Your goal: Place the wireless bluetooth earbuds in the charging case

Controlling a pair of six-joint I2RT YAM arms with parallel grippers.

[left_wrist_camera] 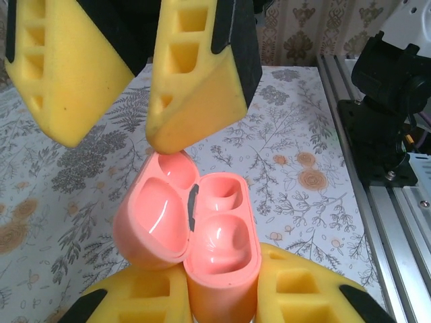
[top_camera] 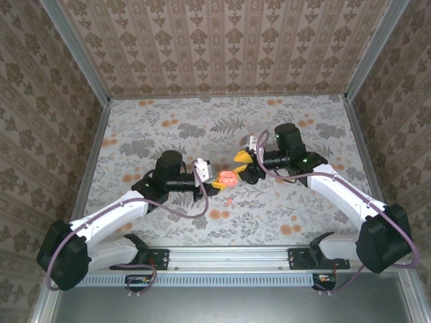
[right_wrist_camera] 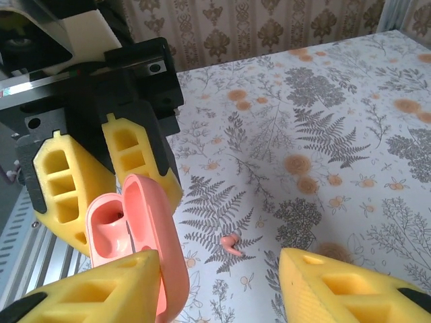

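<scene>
The charging case (left_wrist_camera: 202, 235) is salmon pink, and my left gripper (left_wrist_camera: 219, 306) is shut on its lower body, holding it above the table with the lid swung open. Both wells look empty. From above, the charging case (top_camera: 229, 177) sits between my left gripper (top_camera: 213, 184) and my right gripper (top_camera: 244, 161). My right gripper (right_wrist_camera: 215, 296) is open, with its left finger (right_wrist_camera: 87, 296) against the open lid of the charging case (right_wrist_camera: 145, 235). One small pink earbud (right_wrist_camera: 232, 243) with a short stem lies on the table, also seen from above as the earbud (top_camera: 229, 200).
The flowered table cover (top_camera: 168, 128) runs to patterned walls on three sides. An aluminium rail (top_camera: 229, 256) and both arm bases line the near edge. The right arm's base (left_wrist_camera: 384, 128) stands close to the right in the left wrist view.
</scene>
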